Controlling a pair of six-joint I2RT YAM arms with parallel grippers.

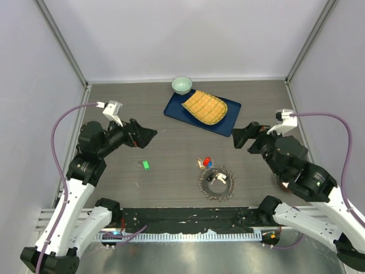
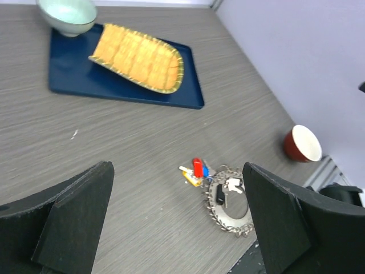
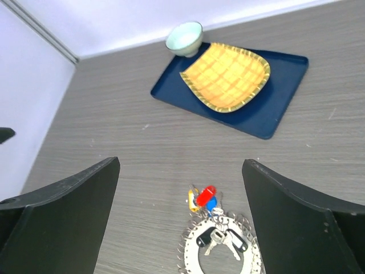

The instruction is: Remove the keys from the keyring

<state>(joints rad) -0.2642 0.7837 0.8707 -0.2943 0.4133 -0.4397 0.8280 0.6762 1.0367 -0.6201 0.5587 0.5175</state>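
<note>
Table [image 1: 171,123] in grey wood grain, top view taken as the clock face.

Left gripper [image 1: 149,136] at 9 o'clock, raised off the surface, released – jaws spread wide in its wrist view [image 2: 177,171], nothing between them, bare table showing through the gap.

Green key [image 1: 146,165] at about 8 o'clock, lying alone, well apart from the other metal and below the left fingers.

Pale bowl [image 1: 182,85] at 12 o'clock against the back edge, touching the far corner of the blue tray [image 1: 173,108]. Woven mat [image 1: 204,107], yellow, lies aslant on the tray.

Keyring [image 1: 217,182] at 5 o'clock, flat on the table, near the front edge. Small metal curls [image 3: 188,251] fringe it all round like grey spikes. Inside the loop, two or three black-headed keys [image 3: 219,240]. A small bunch with red and blue heads [image 1: 207,162] sits against the rim at the ring's own 11 o'clock – cannot tell whether it is threaded on.

Right gripper [image 1: 238,138] at 3 o'clock, also off the surface and released; its wrist view [image 3: 181,165] shows both fingers far apart with the ring below and between them, not touched.

Red cup [image 2: 303,142], white inside, at 4 o'clock by the right wall, partly hidden under the right arm from above.
</note>
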